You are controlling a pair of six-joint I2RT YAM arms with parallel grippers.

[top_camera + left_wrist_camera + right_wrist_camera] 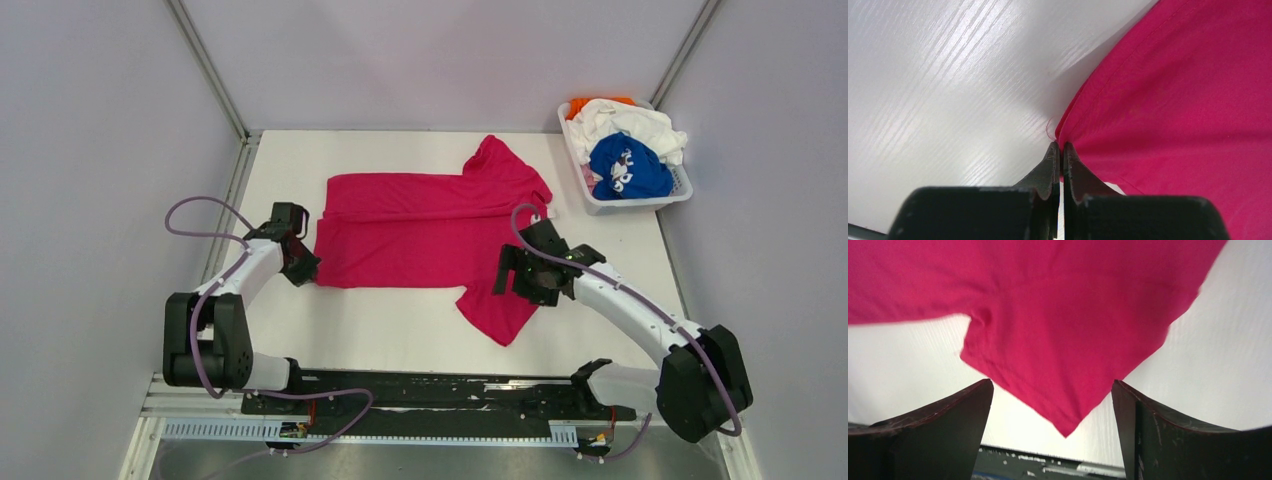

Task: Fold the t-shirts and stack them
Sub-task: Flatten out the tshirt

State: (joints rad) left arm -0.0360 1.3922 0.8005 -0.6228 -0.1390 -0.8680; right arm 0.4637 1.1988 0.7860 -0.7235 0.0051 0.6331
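Note:
The magenta-pink t-shirt (425, 232) lies spread on the white table, folded lengthwise, with one sleeve toward the back right and one toward the front. My left gripper (303, 270) is shut on the shirt's near left hem corner (1068, 135), low at the table. My right gripper (520, 280) is open above the front sleeve (1068, 340), and the sleeve tip shows between its fingers (948, 415). The blue t-shirt with white print (628, 168), the white t-shirt (630, 122) and the orange t-shirt (590, 103) lie heaped in the basket.
A white slotted plastic basket (640, 204) stands at the back right corner of the table. Grey walls and metal frame posts enclose the table on three sides. The black arm-mount rail (430, 395) runs along the near edge.

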